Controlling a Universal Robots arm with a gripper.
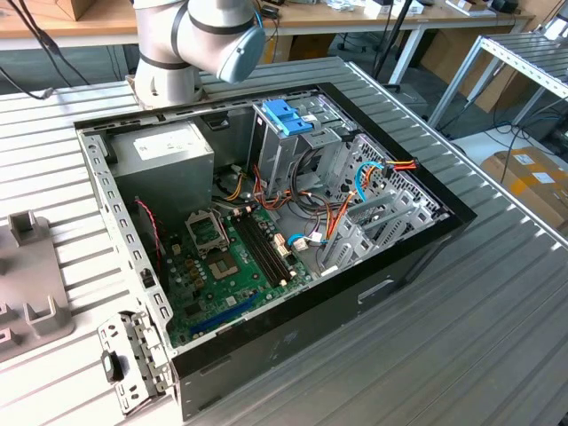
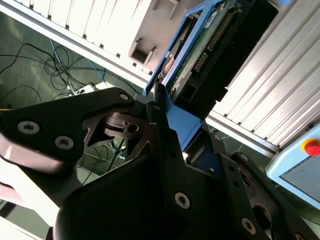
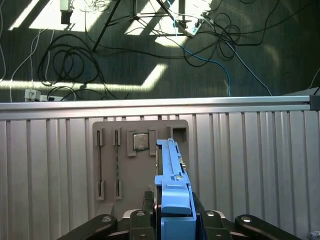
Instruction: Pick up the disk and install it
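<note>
ok so the gripper (image 3: 172,227) is clamped on the disk (image 3: 171,170) by its blue tab end, fingers (image 2: 165,140) pinching it from both sides. Same grab from the second wrist view: gripper (image 2: 176,125) w/ the disk (image 2: 215,47) sticking out away from it, circuit-board side + connector row visible.

In the first wrist view the disk is edge-on, over a grey tray (image 3: 135,185) that lies near the edge of the surface (image 3: 250,165). It's not touching the tray, it's well above it. Tray has a square chip (image 3: 141,141) in one pocket and two long thin slots beside that. Past that edge of the surface it's floor (image 3: 280,75) w/ a mess of cables (image 3: 65,65).

Exterior view: open PC case (image 1: 408,257) lies on its side around the middle of the surface (image 1: 497,337), motherboard (image 1: 226,257) facing up. Drive cage (image 1: 284,155) w/ its blue handle (image 1: 288,115) is at the far side of the case, near the arm base (image 1: 191,44). A grey tray (image 1: 31,302) sits at the surface's edge on the exterior view's left, beside the case, not touching it.
</note>
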